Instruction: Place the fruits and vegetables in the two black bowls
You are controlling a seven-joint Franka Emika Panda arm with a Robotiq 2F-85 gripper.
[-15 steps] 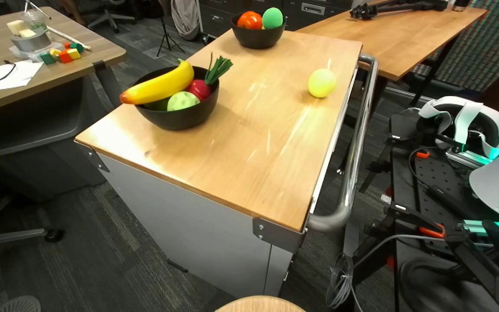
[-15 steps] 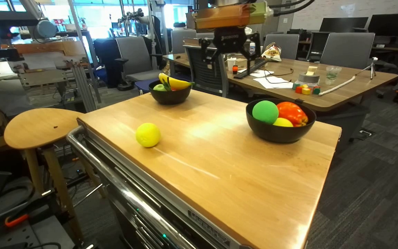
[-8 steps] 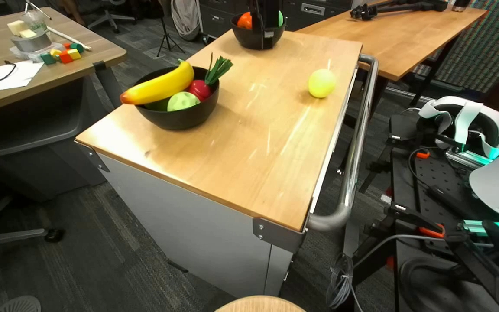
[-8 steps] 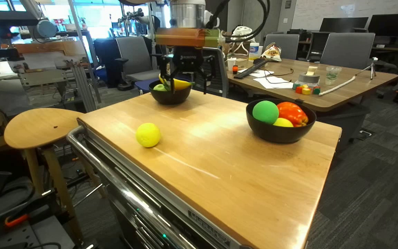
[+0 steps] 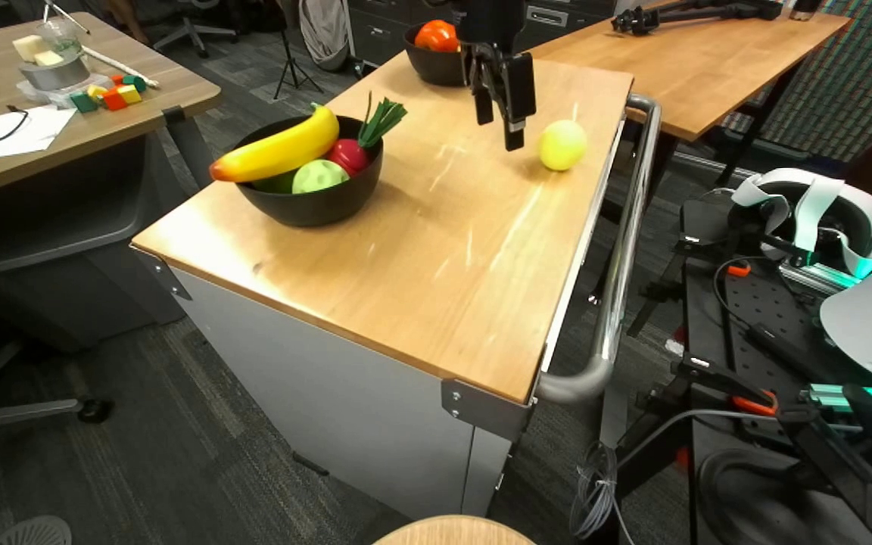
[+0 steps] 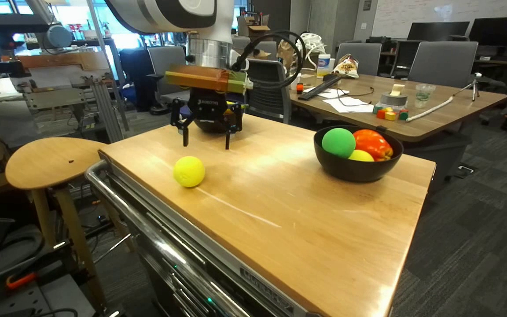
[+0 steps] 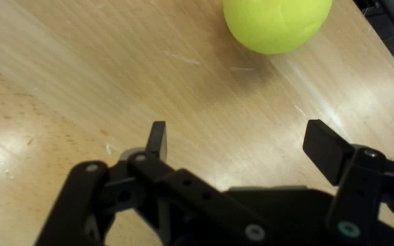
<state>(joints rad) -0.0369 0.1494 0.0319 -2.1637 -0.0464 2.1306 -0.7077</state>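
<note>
A yellow round fruit (image 5: 563,145) rests on the wooden cart top (image 5: 421,280), near the handle side; it also shows in an exterior view (image 6: 189,171) and at the top of the wrist view (image 7: 275,24). One black bowl (image 5: 315,212) holds a banana (image 5: 277,155), a red radish (image 5: 350,157) and a light green fruit (image 5: 319,176). The second black bowl (image 6: 359,171) holds a green ball (image 6: 338,142), a red pepper (image 6: 372,145) and a yellow fruit (image 6: 361,156). My gripper (image 6: 206,144) is open and empty, above the cart top beside the yellow round fruit; its fingers (image 7: 236,136) are wide apart.
A metal handle bar (image 5: 625,257) runs along the cart's edge near the yellow fruit. A round wooden stool (image 6: 55,160) stands beside the cart. A table (image 6: 451,110) with papers, tape and coloured blocks stands behind.
My gripper has come down and moved from above the back of the cart toward the yellow round fruit, staying open. The fruits and bowls have not moved.
</note>
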